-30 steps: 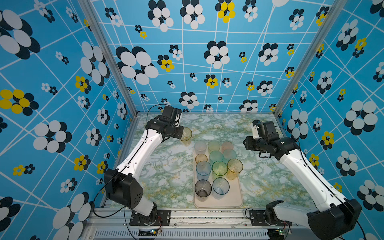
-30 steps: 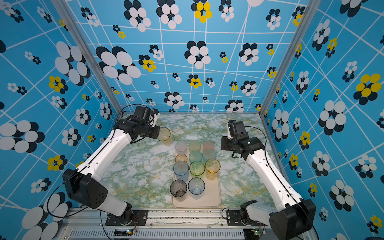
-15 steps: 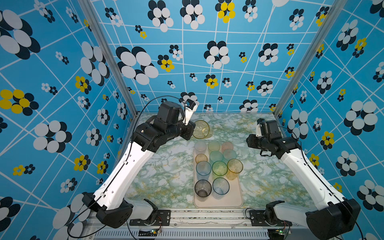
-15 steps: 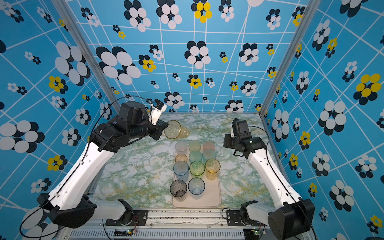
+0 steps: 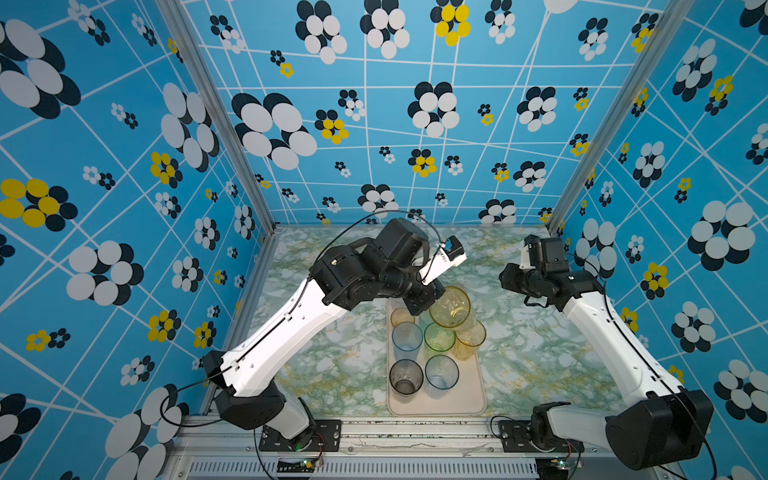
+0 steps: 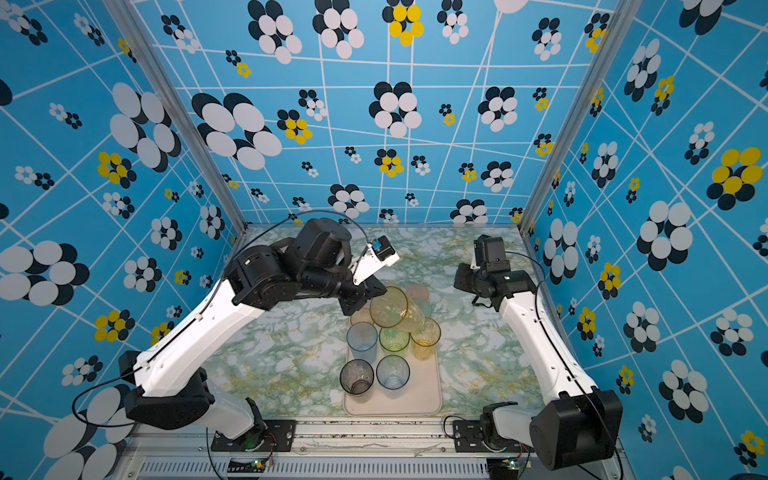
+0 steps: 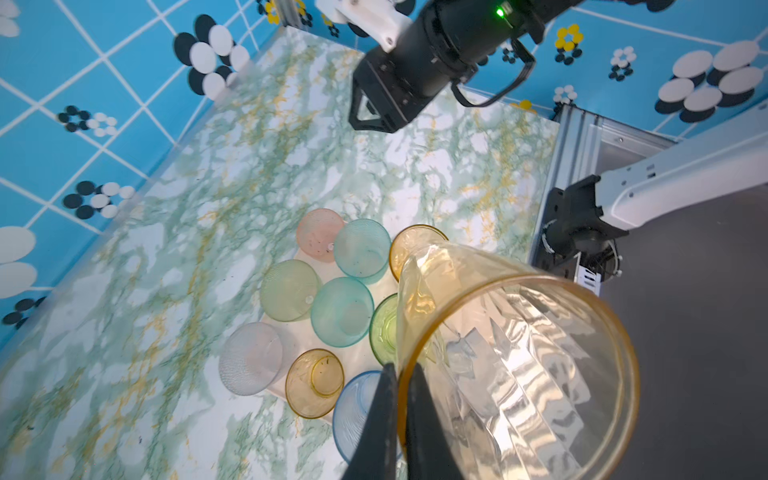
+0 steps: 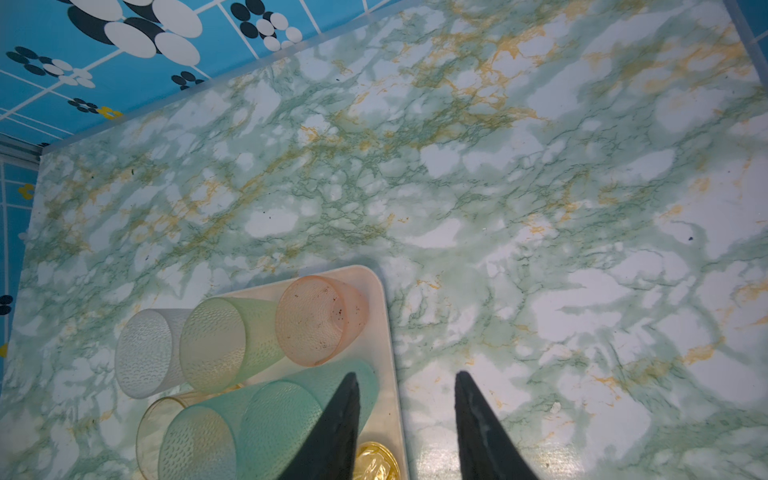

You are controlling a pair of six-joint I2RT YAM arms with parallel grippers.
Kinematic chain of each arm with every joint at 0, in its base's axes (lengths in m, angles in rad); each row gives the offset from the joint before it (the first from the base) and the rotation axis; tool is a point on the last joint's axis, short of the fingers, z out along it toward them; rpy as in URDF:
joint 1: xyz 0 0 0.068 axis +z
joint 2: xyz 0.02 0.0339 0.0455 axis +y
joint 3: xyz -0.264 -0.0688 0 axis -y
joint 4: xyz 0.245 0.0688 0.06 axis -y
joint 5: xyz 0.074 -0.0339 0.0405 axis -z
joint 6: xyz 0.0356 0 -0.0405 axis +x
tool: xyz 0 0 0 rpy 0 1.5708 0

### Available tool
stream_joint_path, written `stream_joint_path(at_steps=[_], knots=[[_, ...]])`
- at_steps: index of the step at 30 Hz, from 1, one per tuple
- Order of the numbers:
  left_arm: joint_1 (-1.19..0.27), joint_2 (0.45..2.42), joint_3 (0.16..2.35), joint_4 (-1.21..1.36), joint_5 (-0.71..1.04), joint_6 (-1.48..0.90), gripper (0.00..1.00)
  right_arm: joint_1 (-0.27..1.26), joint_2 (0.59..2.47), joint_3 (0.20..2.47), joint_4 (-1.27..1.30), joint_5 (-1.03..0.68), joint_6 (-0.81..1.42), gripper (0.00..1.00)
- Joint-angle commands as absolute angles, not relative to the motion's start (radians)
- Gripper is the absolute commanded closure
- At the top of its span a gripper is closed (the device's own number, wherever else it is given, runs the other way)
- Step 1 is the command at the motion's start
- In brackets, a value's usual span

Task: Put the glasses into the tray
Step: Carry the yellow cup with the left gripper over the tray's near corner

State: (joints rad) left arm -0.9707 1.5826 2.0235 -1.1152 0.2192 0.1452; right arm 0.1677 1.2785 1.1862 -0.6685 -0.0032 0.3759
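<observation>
A: One faceted amber glass [image 5: 451,307] hangs tilted over the cream tray [image 5: 469,399], rim pinched by the left gripper [image 5: 430,305], in both top views.
B: Left wrist?
A: Tapered black fingers [image 7: 380,415] nip its thin rim; dimpled frosted tumblers [image 7: 340,311] crowd beneath.
B: Right wrist?
A: Empty, the right gripper [image 8: 405,376] stands parted above the tray's rounded rim.

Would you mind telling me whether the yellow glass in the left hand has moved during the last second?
Yes. The yellow glass, pinched in the left hand, moved right: from beside the tray's far-left corner to above its far end.
</observation>
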Motion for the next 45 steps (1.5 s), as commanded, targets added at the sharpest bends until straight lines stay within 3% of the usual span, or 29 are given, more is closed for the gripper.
stream_joint_path(at_steps=[1,13,45], knots=[[-1.026,1.636,2.103,-1.196,0.282,0.213,0.97,0.166,1.291,1.181,-0.646,-0.03,0.39,0.6],[-1.124,1.875,2.27,-1.348,0.359,0.295,0.97,0.157,1.295,1.182,-0.651,-0.047,0.377,0.6],[-1.162,2.124,2.226,-1.259,0.241,0.339,0.98,0.134,1.342,1.127,-0.608,-0.098,0.351,0.6]])
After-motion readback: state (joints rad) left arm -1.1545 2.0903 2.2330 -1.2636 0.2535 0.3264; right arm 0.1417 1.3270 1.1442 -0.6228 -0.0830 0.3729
